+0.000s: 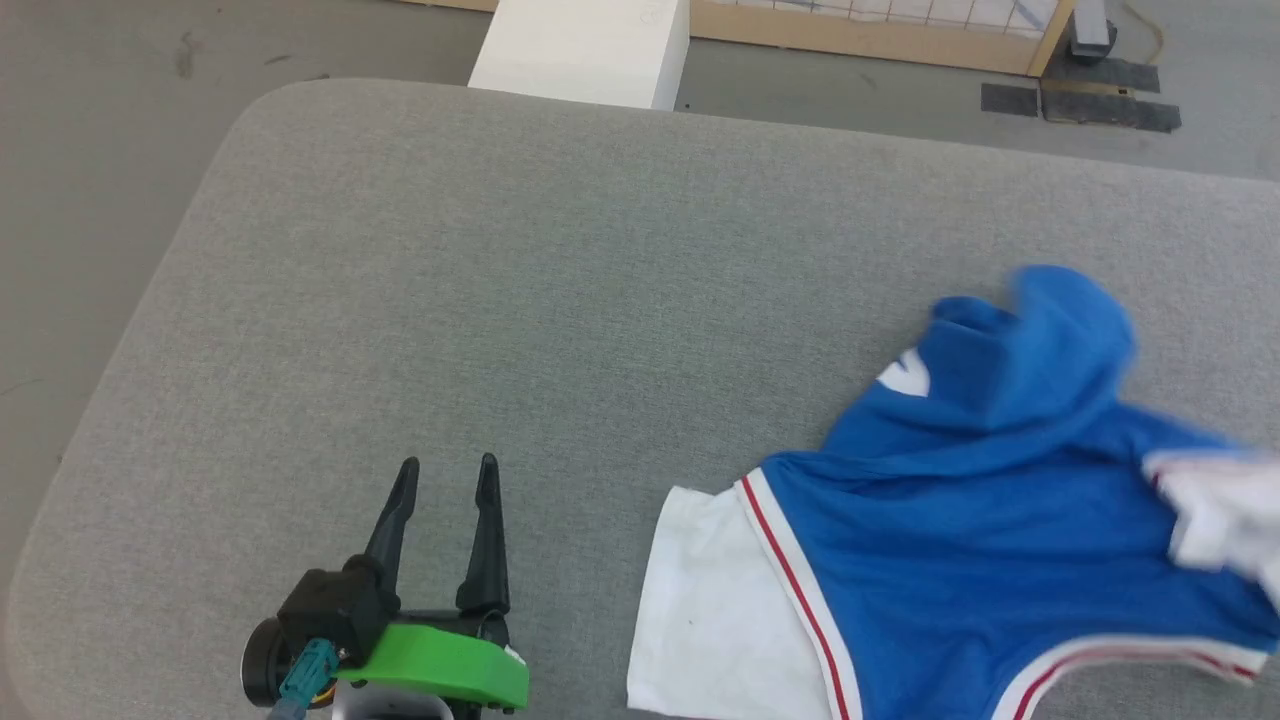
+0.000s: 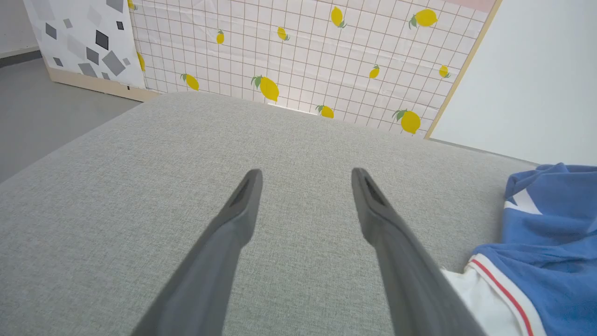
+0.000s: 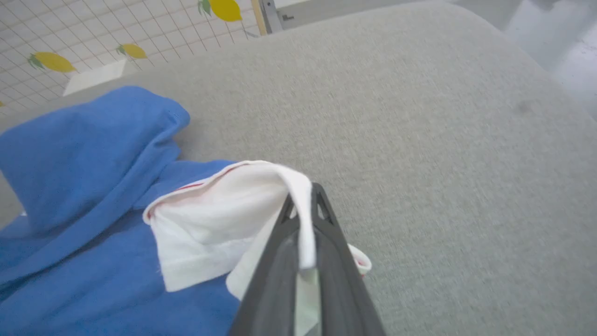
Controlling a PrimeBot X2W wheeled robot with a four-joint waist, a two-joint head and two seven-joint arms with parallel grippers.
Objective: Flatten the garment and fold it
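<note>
Head view: the jersey T-shirt (image 1: 960, 520) lies crumpled on the right part of the grey fabric-covered desk (image 1: 500, 250). Its royal-blue body is bunched into a raised hump on the far side. One white sleeve (image 1: 710, 610) is spread flat at the near edge, bordered by red-and-white striped trim (image 1: 790, 580). The second white sleeve (image 1: 1220, 510) is a blur at that view's right edge, raised above the blue cloth. The left hand (image 1: 448, 463) sits at the lower left on a green housing (image 1: 440, 670), clear of the shirt, its two dark fingers apart with bare desk between them

The left wrist view shows that left hand (image 2: 306, 172) with its fingers spread wide over plain grey fabric, and the jersey T-shirt (image 2: 555, 242) at the lower right. Behind the desk stands a lemon-print gridded panel (image 2: 298, 56)

In the right wrist view the right hand (image 3: 305, 198) has its fingers pressed together, clamped on a fold of the second white sleeve (image 3: 219, 219), which drapes over the fingertips. The blue body of the jersey T-shirt (image 3: 84, 196) lies heaped to that view's left

A white block (image 1: 585, 50) stands on the grey floor (image 1: 100, 120) beyond the desk
</note>
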